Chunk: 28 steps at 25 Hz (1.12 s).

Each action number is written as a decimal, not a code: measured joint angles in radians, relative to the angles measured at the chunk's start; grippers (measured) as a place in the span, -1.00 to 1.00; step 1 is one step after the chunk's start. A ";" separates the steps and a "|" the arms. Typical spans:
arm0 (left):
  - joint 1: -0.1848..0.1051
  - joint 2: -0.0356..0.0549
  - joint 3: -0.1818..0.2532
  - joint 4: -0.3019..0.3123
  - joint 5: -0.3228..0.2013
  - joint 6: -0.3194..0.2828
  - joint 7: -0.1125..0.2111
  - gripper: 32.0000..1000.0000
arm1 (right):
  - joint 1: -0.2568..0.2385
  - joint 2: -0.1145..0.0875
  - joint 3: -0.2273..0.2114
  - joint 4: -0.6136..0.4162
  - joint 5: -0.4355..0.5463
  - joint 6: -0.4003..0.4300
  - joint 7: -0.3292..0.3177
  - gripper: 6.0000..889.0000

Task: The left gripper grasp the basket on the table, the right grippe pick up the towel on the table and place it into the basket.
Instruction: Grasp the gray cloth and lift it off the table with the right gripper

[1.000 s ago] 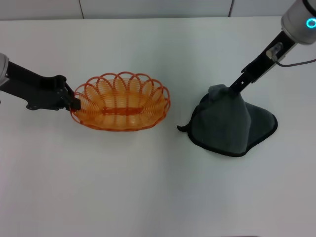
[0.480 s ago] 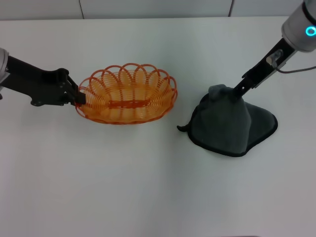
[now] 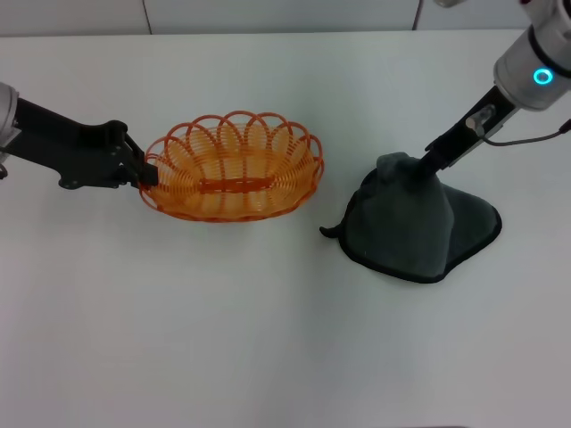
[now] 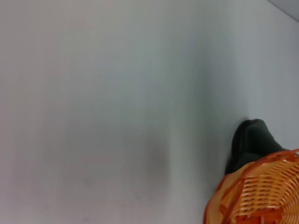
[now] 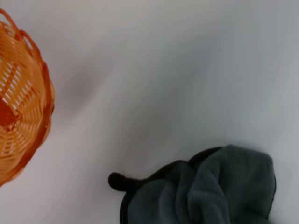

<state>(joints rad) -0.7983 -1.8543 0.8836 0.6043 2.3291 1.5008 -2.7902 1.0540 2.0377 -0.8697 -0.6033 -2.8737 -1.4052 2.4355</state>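
The right gripper [image 3: 426, 166] is pinching the soft, limp towel [image 3: 415, 223] at its peak, while the left gripper [image 3: 143, 171] is clamping the stiff basket [image 3: 234, 167] rim.

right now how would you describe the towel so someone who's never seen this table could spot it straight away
On the white table, look to the robot's right, away from the orange wire basket that the left claw grips by its rim. The towel is a dark grey, dark-edged cloth heap, pinched into a peak by the right claw. It is the only soft, dark thing there.
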 joint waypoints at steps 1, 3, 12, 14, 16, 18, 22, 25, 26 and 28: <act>0.000 -0.0004 0.000 0.000 0.000 0.000 0.000 -0.91 | -0.001 0.001 0.000 0.009 0.005 0.014 -0.004 0.81; -0.001 -0.0014 0.000 0.000 0.000 -0.001 0.001 -0.91 | -0.002 0.003 0.000 0.031 0.012 0.043 -0.013 0.81; -0.001 -0.0018 0.000 0.000 0.000 -0.005 0.004 -0.91 | -0.006 0.017 -0.005 0.130 0.040 0.155 -0.058 0.79; -0.001 -0.0024 0.001 0.000 0.000 -0.005 0.004 -0.91 | -0.006 0.019 -0.008 0.141 0.040 0.171 -0.063 0.79; -0.001 -0.0028 0.001 0.000 -0.001 -0.006 0.004 -0.91 | -0.006 0.021 -0.008 0.153 0.040 0.188 -0.069 0.79; -0.001 -0.0029 0.001 0.000 -0.001 -0.007 0.004 -0.91 | -0.006 0.021 -0.008 0.164 0.040 0.203 -0.073 0.78; -0.002 -0.0046 0.001 0.000 0.000 -0.007 0.005 -0.91 | -0.006 0.021 -0.009 0.172 0.040 0.211 -0.075 0.78; -0.002 -0.0048 0.001 0.000 0.002 -0.007 0.006 -0.91 | -0.006 0.021 -0.009 0.172 0.040 0.212 -0.077 0.77; -0.002 -0.0048 0.001 0.000 0.002 -0.007 0.006 -0.91 | -0.006 0.021 -0.008 0.172 0.040 0.212 -0.078 0.77; -0.002 -0.0049 0.003 0.000 0.003 -0.007 0.006 -0.91 | -0.006 0.021 -0.007 0.172 0.041 0.212 -0.081 0.77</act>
<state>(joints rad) -0.8007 -1.8591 0.8861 0.6043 2.3316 1.4939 -2.7841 1.0477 2.0587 -0.8767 -0.4309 -2.8332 -1.1930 2.3544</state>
